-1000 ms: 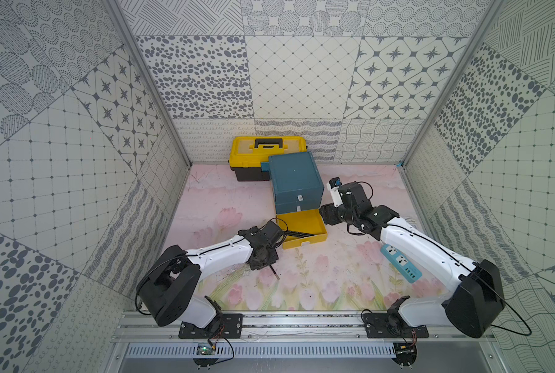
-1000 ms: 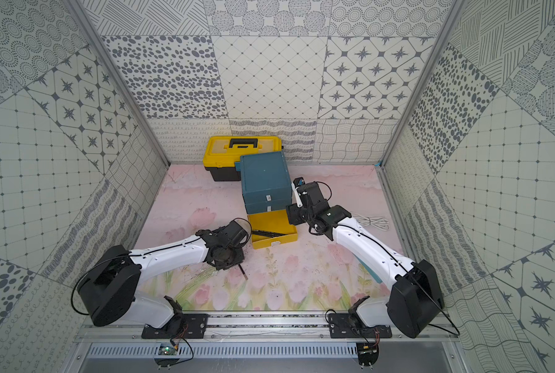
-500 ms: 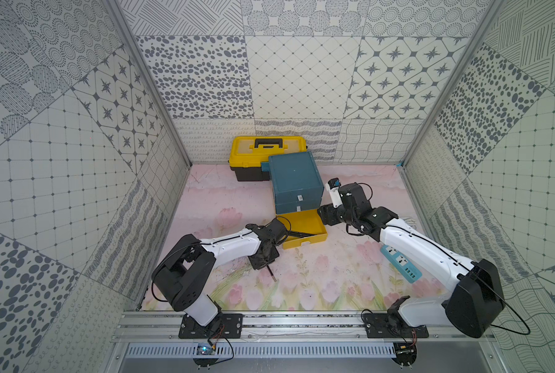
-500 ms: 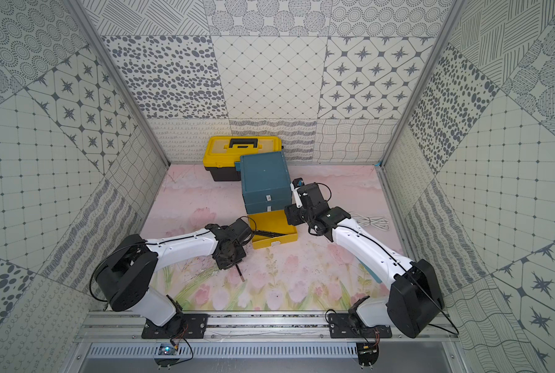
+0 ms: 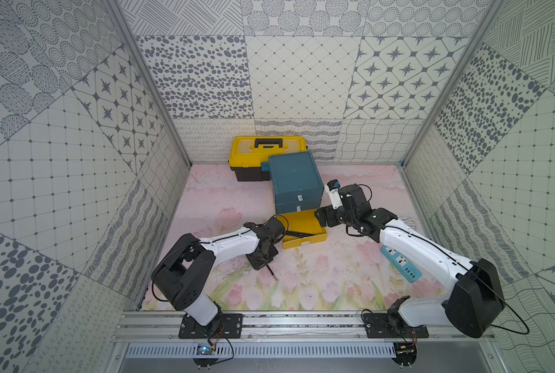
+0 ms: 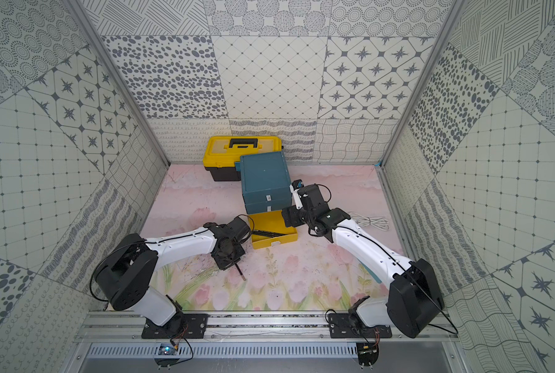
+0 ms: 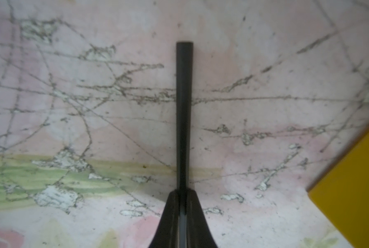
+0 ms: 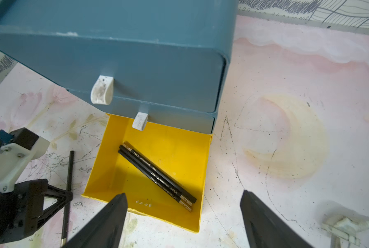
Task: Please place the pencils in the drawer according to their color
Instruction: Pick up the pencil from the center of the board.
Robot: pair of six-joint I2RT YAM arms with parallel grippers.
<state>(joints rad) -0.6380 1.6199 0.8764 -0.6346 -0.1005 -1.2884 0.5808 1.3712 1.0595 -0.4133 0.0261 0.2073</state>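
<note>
We have the left gripper (image 7: pixel 183 193) pinched tight on a black pencil (image 7: pixel 184 111) that juts straight out beyond its tips, while the right gripper (image 8: pixel 183 193) hangs spread wide, the open yellow drawer (image 8: pixel 179 148) and its pencils (image 8: pixel 155 174) lying just below, between its tips.

Matt black pencil (image 7: pixel 184 111), smooth yellow plastic drawer (image 8: pixel 175 150), scratched, scuffed floral mat (image 7: pixel 72 120)

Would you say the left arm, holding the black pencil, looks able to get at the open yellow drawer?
Probably yes: the yellow drawer is pulled out, open-topped, just beside the left gripper holding the black pencil; the open right gripper sits at its opposite edge.
</note>
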